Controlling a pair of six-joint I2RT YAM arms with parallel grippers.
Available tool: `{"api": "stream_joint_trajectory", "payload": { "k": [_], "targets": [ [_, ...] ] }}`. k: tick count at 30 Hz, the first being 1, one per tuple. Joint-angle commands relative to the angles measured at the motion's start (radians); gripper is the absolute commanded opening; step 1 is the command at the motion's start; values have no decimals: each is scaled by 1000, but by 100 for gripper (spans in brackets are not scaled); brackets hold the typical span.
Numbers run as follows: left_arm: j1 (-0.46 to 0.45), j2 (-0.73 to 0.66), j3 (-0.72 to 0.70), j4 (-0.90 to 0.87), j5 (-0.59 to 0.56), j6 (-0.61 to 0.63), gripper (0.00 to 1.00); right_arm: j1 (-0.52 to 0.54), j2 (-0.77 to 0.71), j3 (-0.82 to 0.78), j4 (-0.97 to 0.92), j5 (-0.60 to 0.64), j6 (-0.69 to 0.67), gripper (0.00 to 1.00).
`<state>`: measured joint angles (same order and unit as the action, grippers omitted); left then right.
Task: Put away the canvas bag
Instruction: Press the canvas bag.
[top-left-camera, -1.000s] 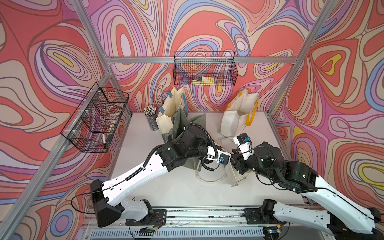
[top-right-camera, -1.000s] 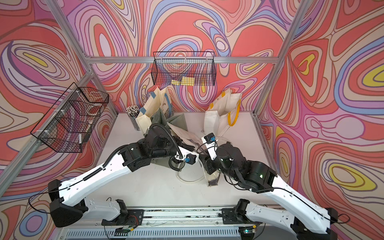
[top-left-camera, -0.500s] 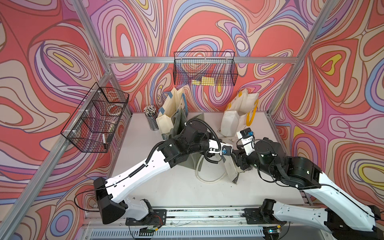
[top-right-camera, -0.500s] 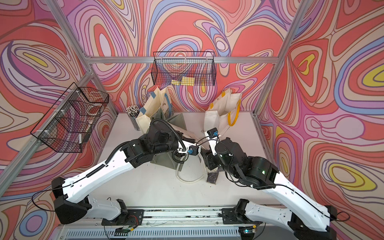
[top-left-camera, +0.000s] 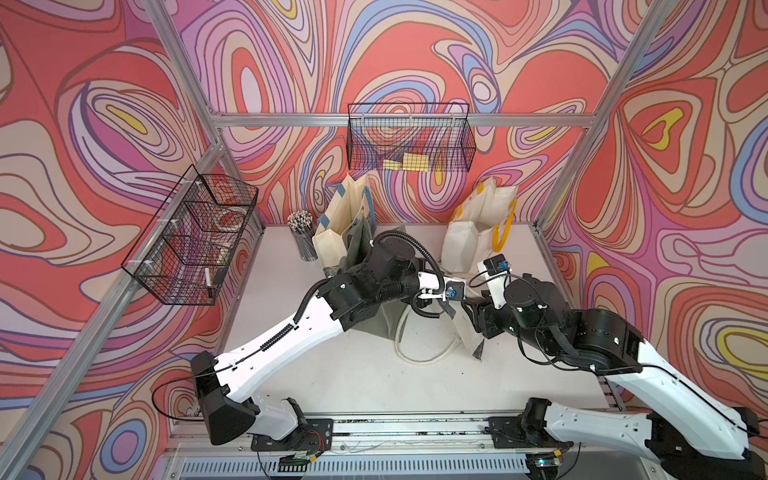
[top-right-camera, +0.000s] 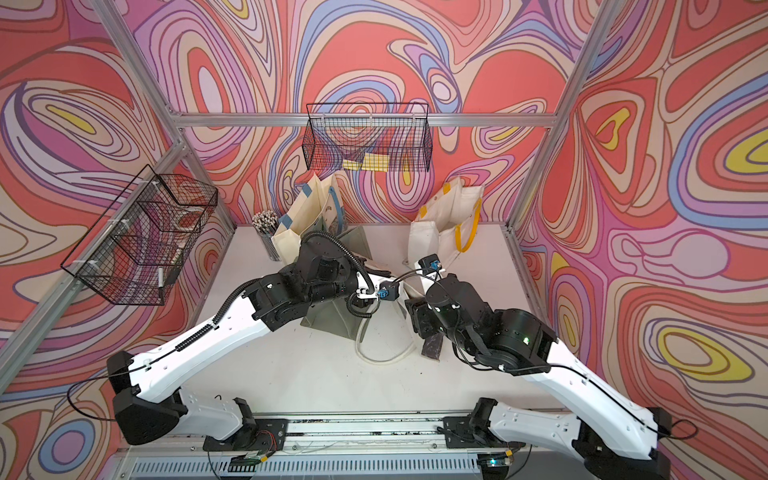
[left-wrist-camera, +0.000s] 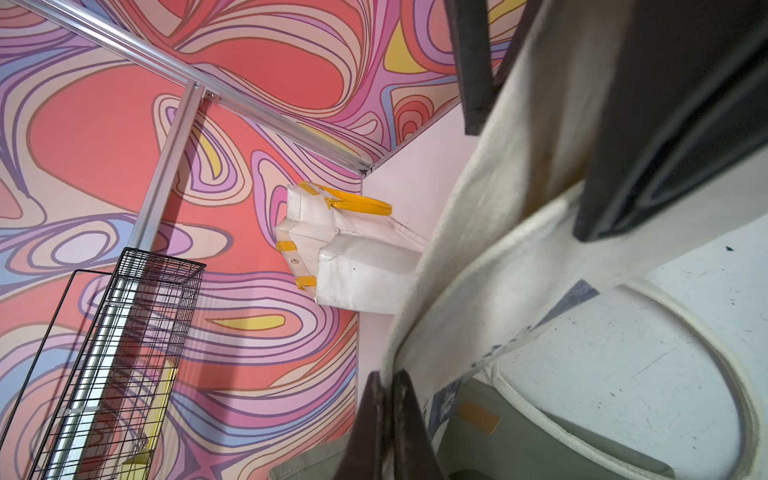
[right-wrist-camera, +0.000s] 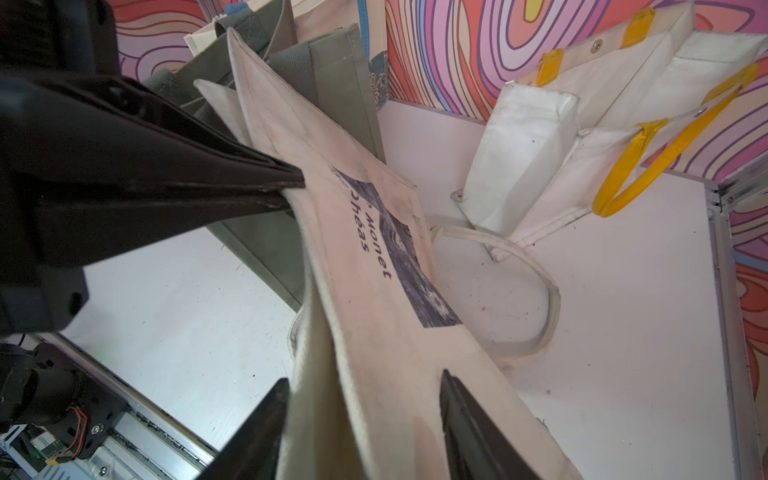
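The canvas bag (right-wrist-camera: 374, 257), cream with a dark blue print and lettering, hangs lifted over the middle of the table in both top views (top-left-camera: 467, 336) (top-right-camera: 405, 328). Its long cream handle (top-left-camera: 419, 359) trails in a loop on the table. My left gripper (left-wrist-camera: 384, 380) is shut on the bag's upper edge, and its dark fingers (right-wrist-camera: 286, 187) show pinching the cloth in the right wrist view. My right gripper (right-wrist-camera: 363, 378) is open, its two fingers standing wide on either side of the bag's lower part.
A white bag with yellow handles (top-left-camera: 478, 237) stands at the back right. A cream bag with blue handles (top-left-camera: 340, 224), a green bag (top-left-camera: 357, 253) and a pencil cup (top-left-camera: 302, 239) stand back left. Wire baskets hang on the back wall (top-left-camera: 409, 137) and the left wall (top-left-camera: 191, 241).
The left gripper has carried the bag's edge up and toward the back. The right gripper's fingers have spread wider around the bag and the right arm has shifted back a little.
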<state>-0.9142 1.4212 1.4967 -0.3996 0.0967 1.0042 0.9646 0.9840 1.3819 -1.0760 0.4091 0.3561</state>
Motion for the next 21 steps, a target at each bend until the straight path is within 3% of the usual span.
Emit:
{"api": "stream_joint_trajectory", "payload": {
  "k": [1,3,9,13,16,19,21],
  "targets": [
    [28,-29,47,74,-51,-10,0,3,-11,-4,-71,26,-4,55],
    [33,-37,44,70,-48,-13,0,4,-15,-9,-71,18,-21,47],
    [42,-83,8,65,7,-8,0,3,-16,9,-63,2,-87,1],
    [42,-130,-38,52,139,-11,1,3,-19,40,-36,-31,-143,0],
    [42,-148,-48,33,239,-21,15,3,-16,42,-26,-63,-172,0],
    [42,-139,-17,-46,322,-6,45,3,-11,50,-24,-93,-196,0],
    [41,-132,1,-72,365,-2,57,3,-10,57,-20,-120,-215,0]
  ]
}}
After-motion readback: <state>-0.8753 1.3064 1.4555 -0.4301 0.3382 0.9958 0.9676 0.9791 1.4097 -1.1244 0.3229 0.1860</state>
